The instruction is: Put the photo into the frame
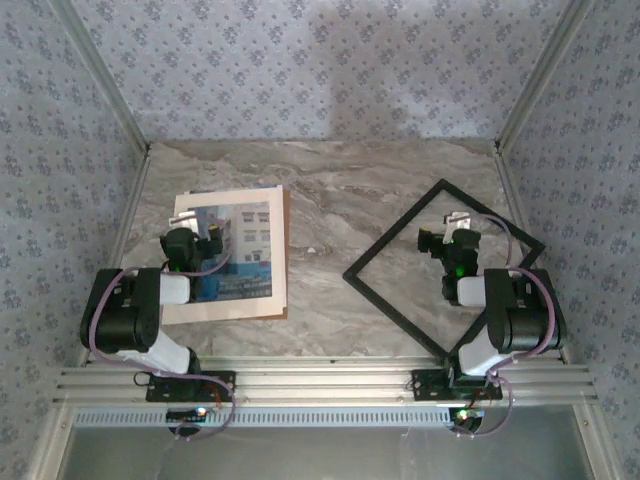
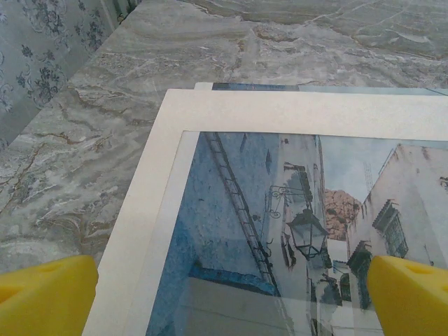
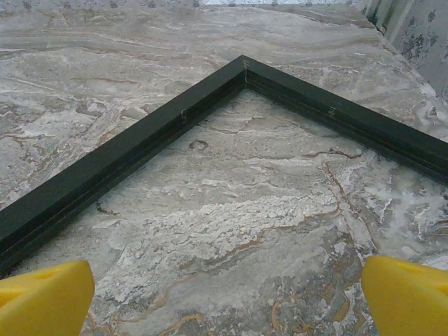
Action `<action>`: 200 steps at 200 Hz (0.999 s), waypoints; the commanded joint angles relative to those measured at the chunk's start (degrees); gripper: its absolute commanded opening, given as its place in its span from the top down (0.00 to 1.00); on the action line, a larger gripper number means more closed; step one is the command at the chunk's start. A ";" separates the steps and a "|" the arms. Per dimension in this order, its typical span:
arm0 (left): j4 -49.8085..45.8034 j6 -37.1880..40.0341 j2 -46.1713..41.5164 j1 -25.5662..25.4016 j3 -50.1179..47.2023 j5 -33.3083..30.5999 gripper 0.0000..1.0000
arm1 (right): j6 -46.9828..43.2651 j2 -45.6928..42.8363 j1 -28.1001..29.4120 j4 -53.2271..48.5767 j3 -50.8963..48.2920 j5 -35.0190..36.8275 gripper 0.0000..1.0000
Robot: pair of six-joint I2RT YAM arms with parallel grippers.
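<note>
Marble-patterned table [image 1: 330, 190], grey-brown veining, runs under and ahead of both arms. The frame [image 1: 393, 229], thin and black, lies flat on the table turned like a diamond. The right gripper [image 1: 450, 235] is poised over the bare marble enclosed by it, closer to the frame's left-hand side than to its right. In the right wrist view one corner of the frame [image 3: 140, 143] points straight ahead of the gripper [image 3: 224, 297], with its two rails running back past either side of the fingers. The photo [image 1: 245, 230] shows blue-and-white buildings with a wide cream border and lies flat beneath the left gripper [image 1: 195, 238], well apart from the frame. Seen from the left wrist, the print [image 2: 280, 210] spreads ahead and to the right of the gripper [image 2: 227, 297], its border edge passing just beside the left fingertip [image 2: 42, 294]. A brown backing board [image 1: 286, 250] peeks out from under the photo along the side farther from the left gripper. Both grippers have their jaws spread wide and nothing between them — yellow fingertips [image 3: 406, 294] at the bottom corners of each wrist view. Neither touches the surface below it.
</note>
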 commanded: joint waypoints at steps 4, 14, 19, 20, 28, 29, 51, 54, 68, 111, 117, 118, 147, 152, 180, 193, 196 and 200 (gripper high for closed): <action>1.49 -0.19 -0.42 0.12 0.77 0.50 0.01 | -0.69 0.13 -0.34 -0.20 1.46 -0.82 0.00; 1.61 -0.19 -0.44 0.17 0.76 0.54 0.01 | -0.69 0.16 -0.37 -0.25 1.47 -0.82 0.00; 1.62 -0.17 -0.37 0.14 0.76 0.48 0.02 | -0.69 0.15 -0.36 -0.19 1.50 -0.80 0.00; 1.62 -0.15 -0.41 0.17 0.76 0.47 0.02 | -0.69 0.17 -0.36 -0.19 1.46 -0.79 0.00; 1.62 -0.18 -0.37 0.14 0.77 0.49 0.01 | -0.69 0.18 -0.36 -0.19 1.50 -0.78 0.00; 1.62 -0.16 -0.36 0.13 0.81 0.52 0.01 | -0.69 0.14 -0.36 -0.19 1.50 -0.78 0.00; 1.62 -0.14 -0.40 0.13 0.75 0.53 0.01 | -0.61 0.12 -0.41 -0.29 1.55 -1.06 0.00; 1.62 -0.14 -0.44 0.14 0.76 0.52 0.01 | -0.61 0.15 -0.45 -0.28 1.55 -1.05 0.00; 1.60 -0.15 -0.43 0.26 0.75 0.57 0.02 | -0.61 0.13 -0.54 -0.29 1.52 -1.21 0.00; 0.36 0.07 -0.56 1.12 1.29 4.23 0.02 | -0.34 0.15 -1.07 -0.72 1.77 -2.17 0.00; 0.43 0.12 -0.51 1.09 1.29 4.21 0.02 | -0.34 0.11 -1.05 -0.72 1.78 -2.12 0.00; 0.45 0.08 -0.48 1.09 1.29 4.22 0.01 | -0.34 0.10 -1.06 -0.72 1.77 -2.15 0.00; 0.39 0.07 -0.50 1.09 1.30 4.22 0.01 | -0.34 0.11 -1.00 -0.73 1.77 -2.10 0.00; 0.38 0.06 -0.45 1.16 1.29 4.23 0.01 | -0.34 0.10 -1.07 -0.72 1.78 -2.09 0.00; 0.39 0.12 -0.53 1.09 1.28 4.25 0.02 | -0.34 0.16 -1.06 -0.76 1.77 -2.09 0.00; 0.48 0.07 -0.48 1.12 1.30 4.21 0.01 | -0.50 0.10 -0.92 -0.29 1.53 -1.96 0.00; 0.48 0.12 -0.57 1.09 1.29 4.23 0.02 | -0.52 0.07 -0.85 -0.02 1.51 -1.69 0.00; 0.67 0.14 -0.62 1.05 1.21 4.11 0.01 | -0.56 -0.24 -0.50 -0.19 1.60 -0.81 0.00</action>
